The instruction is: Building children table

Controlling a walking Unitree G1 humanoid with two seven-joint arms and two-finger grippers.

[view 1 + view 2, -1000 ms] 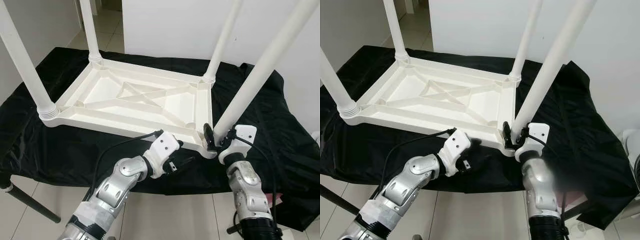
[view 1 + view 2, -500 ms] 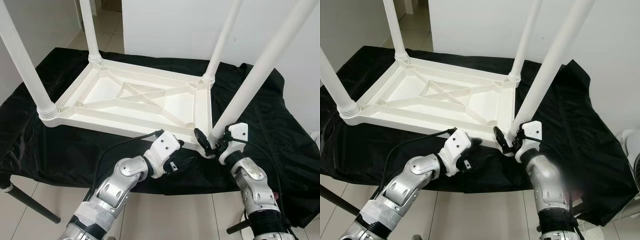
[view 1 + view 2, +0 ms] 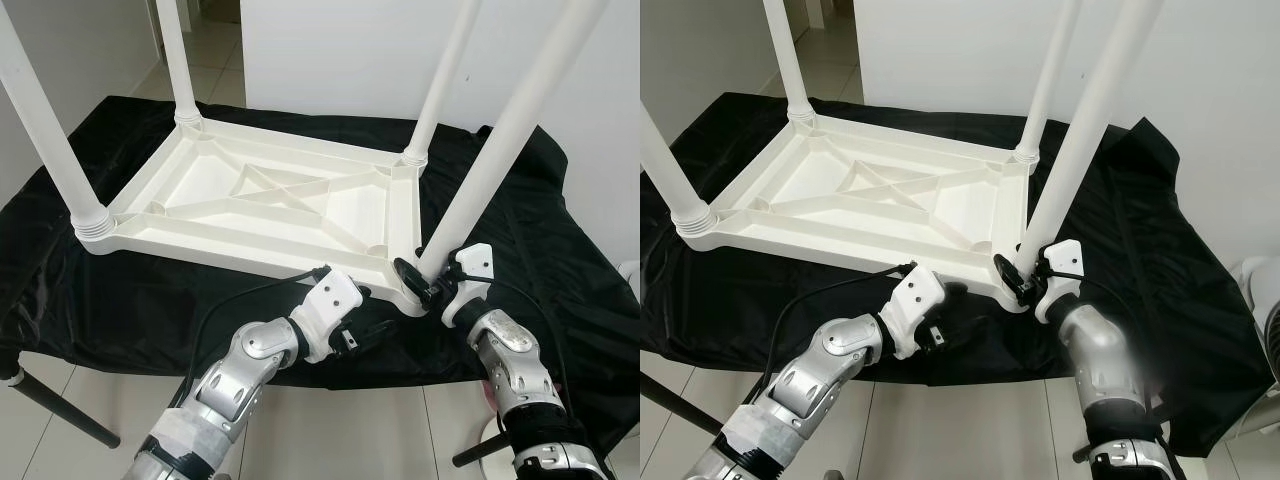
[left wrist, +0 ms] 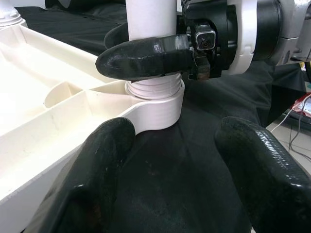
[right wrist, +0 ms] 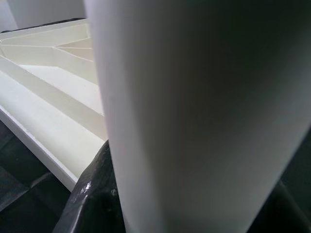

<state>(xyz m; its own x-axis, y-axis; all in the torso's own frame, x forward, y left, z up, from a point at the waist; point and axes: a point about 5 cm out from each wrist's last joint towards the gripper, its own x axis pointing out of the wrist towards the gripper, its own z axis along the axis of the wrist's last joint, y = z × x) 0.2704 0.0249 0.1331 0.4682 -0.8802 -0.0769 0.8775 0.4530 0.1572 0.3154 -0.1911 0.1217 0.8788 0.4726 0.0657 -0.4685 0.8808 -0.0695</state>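
I have the right gripper pinching the table leg base to seat it in the tabletop corner; left gripper jaws spread nearby.

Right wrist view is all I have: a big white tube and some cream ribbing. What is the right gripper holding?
Observer: The right gripper grips the near-right table leg just above its corner socket.
Operator: Is the leg seated?
Observer: The left wrist view shows its threaded collar sitting in the socket.
Operator: And the left gripper?
Observer: The left gripper is open, low over the black cloth, pointing at that corner.
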